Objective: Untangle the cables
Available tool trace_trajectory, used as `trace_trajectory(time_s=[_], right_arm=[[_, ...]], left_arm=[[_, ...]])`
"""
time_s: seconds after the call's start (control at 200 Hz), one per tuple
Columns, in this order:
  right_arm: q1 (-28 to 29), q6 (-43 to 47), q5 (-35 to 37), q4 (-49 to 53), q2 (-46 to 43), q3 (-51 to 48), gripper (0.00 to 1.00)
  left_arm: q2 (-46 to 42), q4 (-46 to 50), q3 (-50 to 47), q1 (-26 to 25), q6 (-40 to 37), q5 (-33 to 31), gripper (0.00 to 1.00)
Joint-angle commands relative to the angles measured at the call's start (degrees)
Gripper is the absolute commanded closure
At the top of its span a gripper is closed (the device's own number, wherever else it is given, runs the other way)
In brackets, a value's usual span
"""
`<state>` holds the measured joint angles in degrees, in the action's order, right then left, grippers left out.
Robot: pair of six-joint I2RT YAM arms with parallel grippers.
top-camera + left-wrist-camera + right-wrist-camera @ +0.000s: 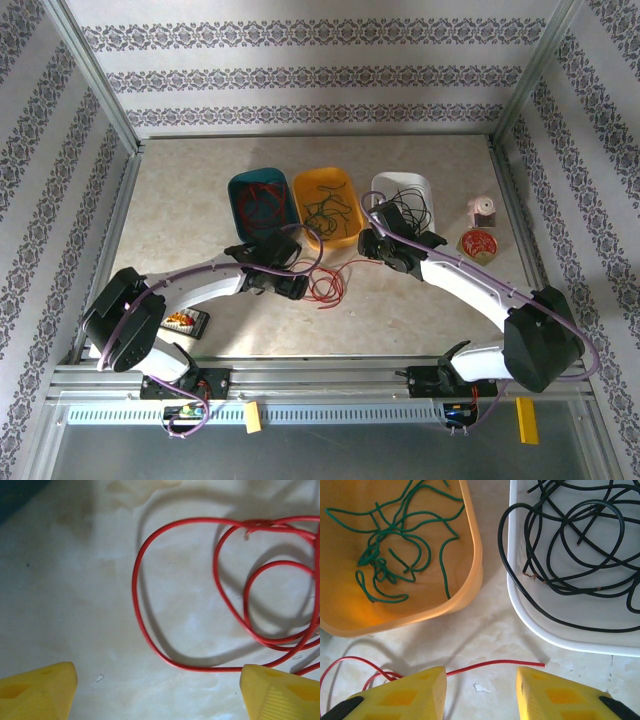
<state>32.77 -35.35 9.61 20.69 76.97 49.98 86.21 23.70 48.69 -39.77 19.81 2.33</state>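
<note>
You have three bins in a row, out past the middle of the table (180, 200). The teal bin (262, 172) has red cables in it. The orange bin (470, 555) has the green cables (370, 555). The white bin (512, 580) has the black cables (575, 545). It looks like each colour gets its own home, so they cannot knot up again.

One red cable (135, 580) lies loose on the bare table, just on the near side of the teal and orange bins. It makes a few big loops that cross each other. I think this is the one left to sort.

Your left gripper (160, 692) hangs low over those loops. Its fingers are spread wide and hold nothing. The cable runs right by one fingertip (280, 692), so you are probably lining up a grab.

Your right gripper (480, 695) sits near the gap between the orange and white bins. Its fingers are partly apart and pinch nothing. The thin end of the red cable lies on the table just past its tips.

Mind the bin walls on the far side; they are close to both grippers. The two grippers are near each other too. The near half of the table has lots of open room, so pulling the loops that way looks safest.
</note>
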Motion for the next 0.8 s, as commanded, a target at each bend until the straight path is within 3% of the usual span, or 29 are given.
trace_trajectory(time_s=[0.0, 0.265, 0.405, 0.53, 0.795], right_arm=[[0.08, -1.27, 1.12, -1.0, -0.02, 0.47, 0.59], [-0.17, 0.01, 2.25, -0.47, -2.38, -0.05, 0.59], [-0.26, 0.13, 2.93, -0.47, -3.23, -0.31, 0.59], [-0.34, 0.02, 3.4, -0.65, -3.58, -0.58, 0.59], [-0.52, -0.25, 3.58, -1.31, -4.19, -0.93, 0.59]], left_arm=[[1.28, -3.45, -0.66, 3.28, 1.62, 4.06, 0.17], [9.36, -1.94, 4.38, 3.91, -3.67, 0.92, 0.32], [11.13, -1.33, 5.54, 3.82, -3.73, -3.64, 0.41], [12.3, -1.06, 5.5, 3.44, -2.95, -3.4, 0.52], [14.24, -2.2, 4.5, 1.18, -1.92, -4.27, 1.0]])
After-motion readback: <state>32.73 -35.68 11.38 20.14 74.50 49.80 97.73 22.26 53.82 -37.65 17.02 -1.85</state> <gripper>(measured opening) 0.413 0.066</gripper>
